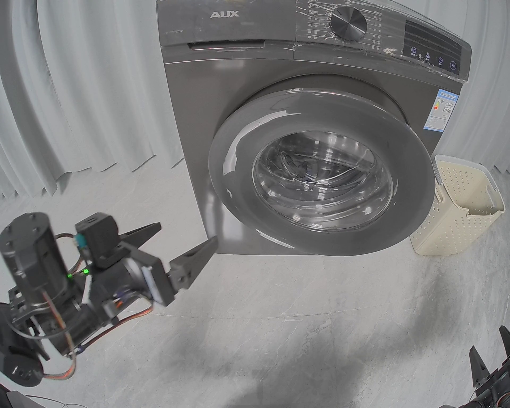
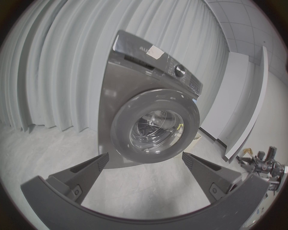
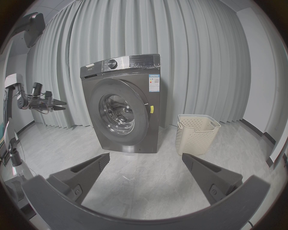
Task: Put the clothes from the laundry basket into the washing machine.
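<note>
Left tool (image 1: 187,232) agape beside washing machine (image 1: 319,159).

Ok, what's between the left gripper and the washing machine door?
Only bare floor; the head view shows the left gripper short of the washing machine door with nothing in the gap.

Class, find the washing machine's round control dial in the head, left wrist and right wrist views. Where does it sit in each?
Head view: the control dial is at the picture's top, right of centre, above the door.
Left wrist view: the dial is on the slanting panel above the door.
Right wrist view: the dial is on the panel, above the door.
Shared landmark: the round glass door.
</note>
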Robot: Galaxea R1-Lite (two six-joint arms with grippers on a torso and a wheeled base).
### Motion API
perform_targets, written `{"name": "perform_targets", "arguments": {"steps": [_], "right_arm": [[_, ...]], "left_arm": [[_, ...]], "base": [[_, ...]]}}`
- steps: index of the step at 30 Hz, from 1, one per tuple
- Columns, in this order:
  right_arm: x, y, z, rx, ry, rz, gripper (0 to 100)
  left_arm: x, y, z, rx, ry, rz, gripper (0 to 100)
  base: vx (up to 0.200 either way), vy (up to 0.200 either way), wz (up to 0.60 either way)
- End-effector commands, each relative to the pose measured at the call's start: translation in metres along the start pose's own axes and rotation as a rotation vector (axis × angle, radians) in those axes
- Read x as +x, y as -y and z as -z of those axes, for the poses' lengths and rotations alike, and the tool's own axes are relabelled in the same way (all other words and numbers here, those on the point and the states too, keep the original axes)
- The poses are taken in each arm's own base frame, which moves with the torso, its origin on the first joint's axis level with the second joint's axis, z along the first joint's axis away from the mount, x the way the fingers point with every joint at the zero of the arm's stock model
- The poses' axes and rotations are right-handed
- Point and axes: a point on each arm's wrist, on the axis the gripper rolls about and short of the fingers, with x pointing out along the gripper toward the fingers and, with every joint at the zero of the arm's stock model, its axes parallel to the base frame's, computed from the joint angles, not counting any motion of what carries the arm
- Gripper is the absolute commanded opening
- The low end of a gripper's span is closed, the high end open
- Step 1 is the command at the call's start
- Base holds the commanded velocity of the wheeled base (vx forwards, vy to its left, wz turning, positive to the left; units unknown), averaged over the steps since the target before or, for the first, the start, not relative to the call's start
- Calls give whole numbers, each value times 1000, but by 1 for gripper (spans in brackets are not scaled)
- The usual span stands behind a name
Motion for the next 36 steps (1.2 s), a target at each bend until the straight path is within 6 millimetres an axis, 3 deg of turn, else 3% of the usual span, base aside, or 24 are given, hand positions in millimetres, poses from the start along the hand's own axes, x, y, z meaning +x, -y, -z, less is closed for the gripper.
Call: {"name": "perform_targets", "arguments": {"steps": [1, 6, 12, 17, 28, 36], "right_arm": [[1, 0, 5, 0, -15, 0, 100], [1, 0, 5, 0, -15, 1, 100], [1, 0, 5, -1, -14, 1, 100], [1, 0, 5, -1, -14, 1, 100], [1, 0, 5, -1, -15, 1, 100], [1, 0, 5, -1, -15, 1, 100]], "left_arm": [[-83, -14, 0, 67, 104, -42, 100], [-116, -29, 13, 78, 128, -147, 100], [-157, -46, 47, 86, 99, -286, 100], [-185, -49, 53, 76, 162, -363, 100], [-220, -44, 87, 85, 141, -497, 100], [-230, -41, 104, 80, 130, -515, 100]], "base": [[0, 0, 0], [0, 0, 0], [0, 0, 0], [0, 0, 0], [0, 0, 0], [0, 0, 0]]}}
